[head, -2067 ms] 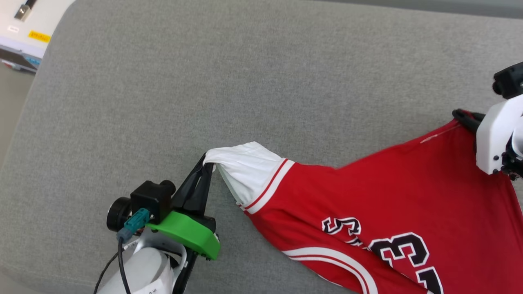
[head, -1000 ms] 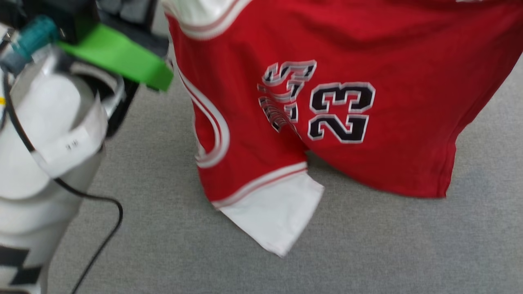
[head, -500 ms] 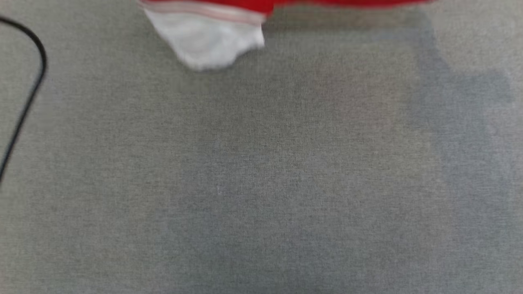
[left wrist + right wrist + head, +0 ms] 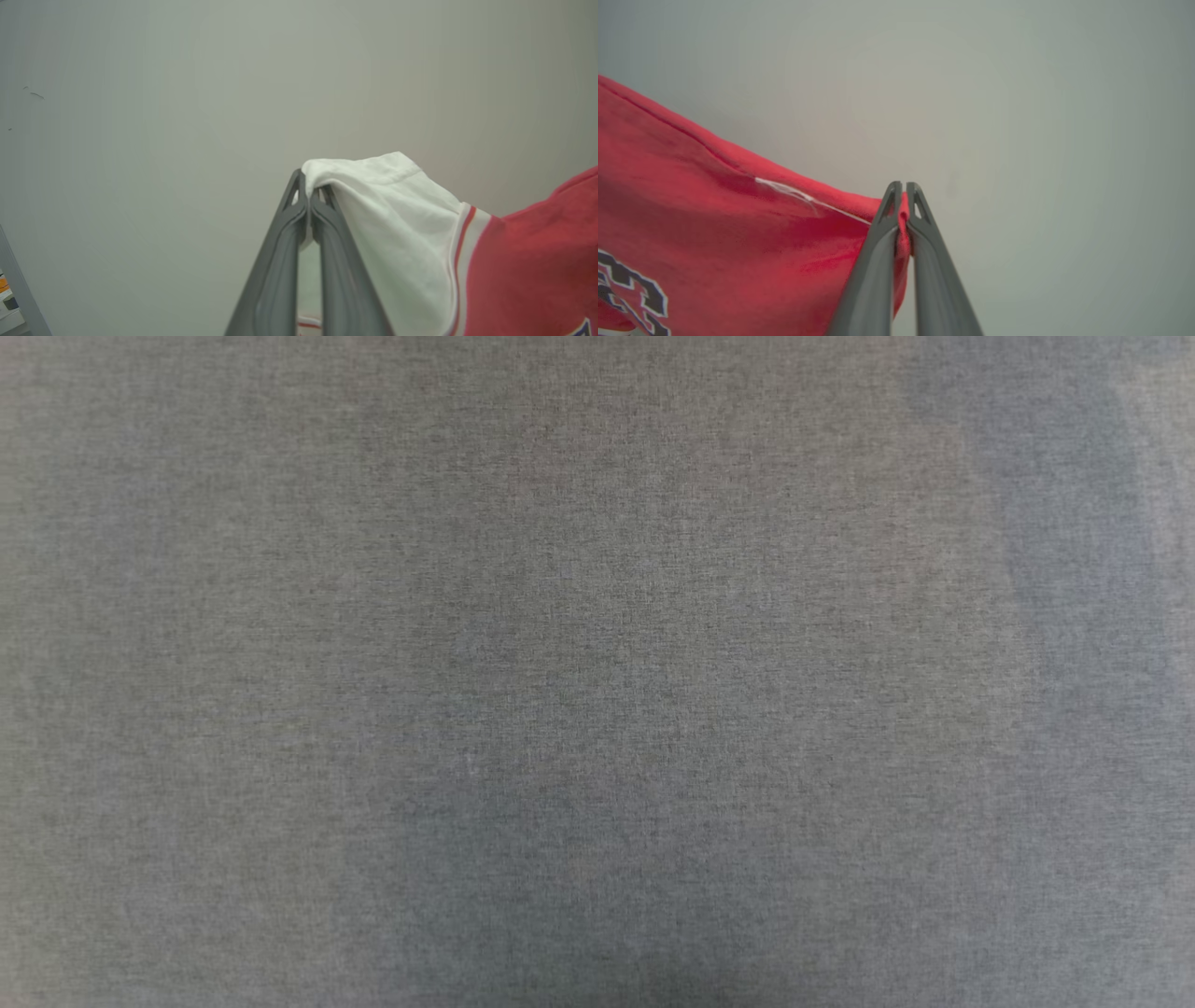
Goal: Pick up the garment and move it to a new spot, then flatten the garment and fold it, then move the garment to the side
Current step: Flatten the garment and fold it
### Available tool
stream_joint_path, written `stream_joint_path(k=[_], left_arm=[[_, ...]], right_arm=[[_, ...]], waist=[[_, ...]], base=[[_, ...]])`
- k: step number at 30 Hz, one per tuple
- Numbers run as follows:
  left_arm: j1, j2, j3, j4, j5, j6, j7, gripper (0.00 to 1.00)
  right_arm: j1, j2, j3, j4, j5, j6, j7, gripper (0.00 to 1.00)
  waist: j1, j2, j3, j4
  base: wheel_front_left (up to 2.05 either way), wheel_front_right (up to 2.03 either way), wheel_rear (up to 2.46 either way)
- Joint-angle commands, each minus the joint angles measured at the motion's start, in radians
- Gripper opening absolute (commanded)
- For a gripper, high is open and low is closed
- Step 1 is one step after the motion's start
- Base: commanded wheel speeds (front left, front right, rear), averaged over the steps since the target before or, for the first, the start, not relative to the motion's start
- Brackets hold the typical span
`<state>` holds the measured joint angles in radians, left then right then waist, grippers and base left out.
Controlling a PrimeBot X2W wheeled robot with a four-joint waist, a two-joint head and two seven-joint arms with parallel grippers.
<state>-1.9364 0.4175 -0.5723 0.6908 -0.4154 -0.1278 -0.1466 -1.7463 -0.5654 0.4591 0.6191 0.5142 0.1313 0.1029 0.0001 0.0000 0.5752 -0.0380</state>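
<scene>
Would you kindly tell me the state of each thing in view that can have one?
garment, gripped at two spots by both hands, draping, not yet folded.
left hand, shut on the garment's white sleeve.
right hand, shut on the garment's red edge.

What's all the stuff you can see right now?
red jersey-style T-shirt with black-and-white print: one, red, gripped at two edges
short sleeve: one, white with red-white striped trim, pinched at its edge
grey woven fabric surface: one, grey, across the head view
plain backdrop: one, pale grey, behind the shirt
left pincer: one, dark grey, shut on the white sleeve
right pincer: one, dark grey, shut on the red edge
</scene>
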Motion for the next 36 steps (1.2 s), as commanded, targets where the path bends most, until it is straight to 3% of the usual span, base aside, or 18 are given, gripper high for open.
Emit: stream_joint_path(k=[1,12,21,27,36], left_arm=[[0.007,-0.001,-0.012,0.019,-0.013,-0.002,-0.017,0.0],[0.174,0.021,-0.067,0.092,-0.09,-0.003,-0.097,0.0],[0.471,0.073,-0.076,0.024,-0.099,0.017,-0.114,0.0],[0.757,0.114,-0.061,-0.121,-0.121,0.074,-0.115,0.0],[1.238,0.195,-0.073,-0.375,-0.2,0.202,-0.091,0.0]], right_arm=[[-0.009,0.008,0.023,0.02,0.012,-0.001,-0.016,0.0],[0.115,0.046,0.194,0.126,0.132,-0.001,-0.127,0.0],[0.287,0.047,0.337,0.134,0.232,-0.001,-0.212,0.0],[0.467,-0.002,0.443,0.076,0.313,-0.001,-0.236,0.0],[0.775,-0.111,0.539,-0.035,0.419,-0.001,-0.267,0.0]], waist=[[-0.0001,0.0,0.019,-0.006],[-0.0001,0.0,0.047,0.009],[-0.0001,0.0,-0.07,0.016],[-0.0001,0.0,-0.185,0.028],[-0.0001,0.0,-0.342,0.047]], base=[[0.0,0.0,0.0],[0.0,0.0,0.0],[0.0,0.0,0.0],[0.0,0.0,0.0],[0.0,0.0,0.0]])
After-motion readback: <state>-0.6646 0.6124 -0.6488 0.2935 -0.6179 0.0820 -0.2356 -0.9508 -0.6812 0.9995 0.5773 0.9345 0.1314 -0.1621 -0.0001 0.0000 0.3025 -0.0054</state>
